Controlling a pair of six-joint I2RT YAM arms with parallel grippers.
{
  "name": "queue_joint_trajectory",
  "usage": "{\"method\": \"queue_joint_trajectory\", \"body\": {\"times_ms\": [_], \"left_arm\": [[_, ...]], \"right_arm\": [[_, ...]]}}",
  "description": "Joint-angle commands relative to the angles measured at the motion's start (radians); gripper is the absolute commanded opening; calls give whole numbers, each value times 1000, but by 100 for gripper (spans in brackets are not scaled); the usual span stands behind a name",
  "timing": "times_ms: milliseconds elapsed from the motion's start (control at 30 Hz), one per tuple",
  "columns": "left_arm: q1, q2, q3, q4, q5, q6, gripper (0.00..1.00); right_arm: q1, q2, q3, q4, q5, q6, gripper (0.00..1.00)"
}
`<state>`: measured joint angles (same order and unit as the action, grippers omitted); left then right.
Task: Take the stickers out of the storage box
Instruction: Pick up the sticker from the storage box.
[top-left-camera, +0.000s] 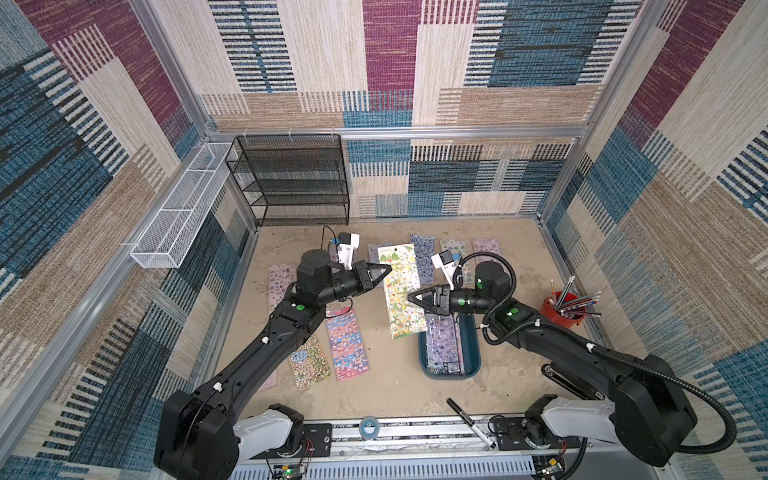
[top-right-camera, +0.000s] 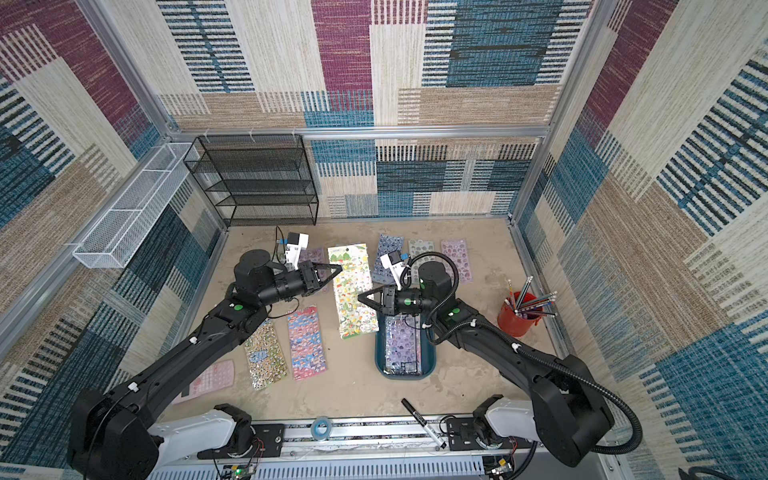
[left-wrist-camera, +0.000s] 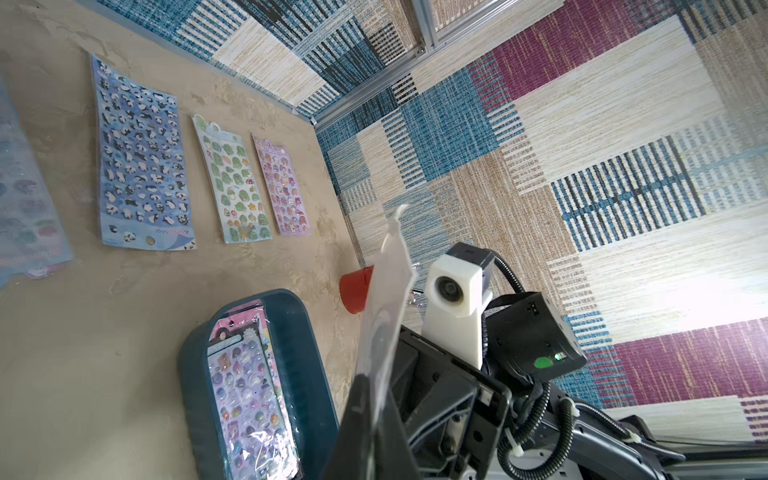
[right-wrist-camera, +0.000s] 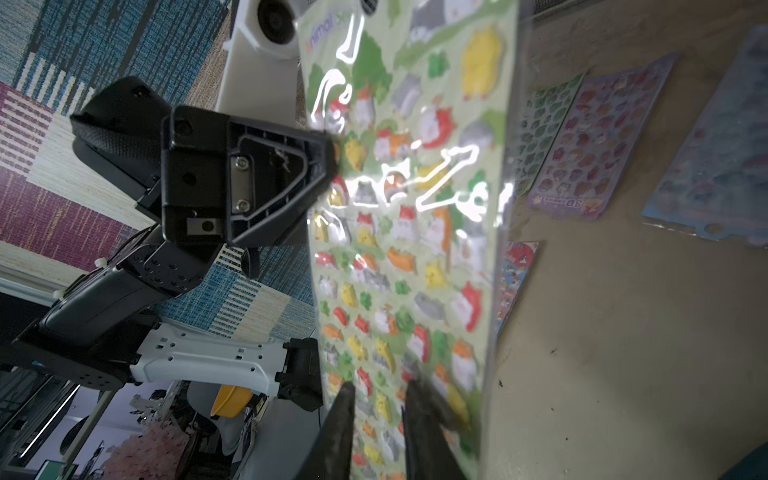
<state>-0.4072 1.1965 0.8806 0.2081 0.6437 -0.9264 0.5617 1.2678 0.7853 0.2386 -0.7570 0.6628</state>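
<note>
Sandy surface (top-left-camera: 399, 388), loose sheets (top-left-camera: 347, 343) spread flat. Left pincer (top-left-camera: 387, 268) clamped on green sticker sheet (top-left-camera: 401, 291), likely for handover; right pincer (top-left-camera: 411, 297) slightly apart at its edge. More stickers (top-left-camera: 444, 347) inside storage box (top-left-camera: 470, 349).

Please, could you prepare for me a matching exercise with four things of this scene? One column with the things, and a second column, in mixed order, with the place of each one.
Things:
1. green sticker sheet
2. lilac sticker sheet
3. pencils
4. black marker

Places:
a. in the storage box
b. at the front edge of the table
c. in the air, pinched by the left hand
d. in the red cup

Pairs: 1-c; 2-a; 3-d; 4-b
</note>
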Motion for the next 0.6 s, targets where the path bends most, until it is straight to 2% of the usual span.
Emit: {"method": "queue_joint_trajectory", "body": {"times_ms": [0,133,233,300,433,467,567], "left_arm": [[14,-17,0,44,51,-19,0],[32,-46,-12,22,65,-8,0],[41,-66,-25,24,69,-14,0],[45,-65,-25,24,79,-14,0],[45,-49,-34,37,70,-29,0],[45,-45,-33,34,71,-28,0],[45,-38,-33,22,61,-14,0]], "right_arm": [[0,-16,57,-153,137,-101,34],[-3,-18,112,-277,231,-179,48],[-2,3,129,-279,190,-174,50],[-1,20,113,-223,116,-146,49],[11,40,99,-114,9,-101,30],[13,40,90,-84,-7,-85,20],[14,44,61,-1,-48,-36,0]]}}
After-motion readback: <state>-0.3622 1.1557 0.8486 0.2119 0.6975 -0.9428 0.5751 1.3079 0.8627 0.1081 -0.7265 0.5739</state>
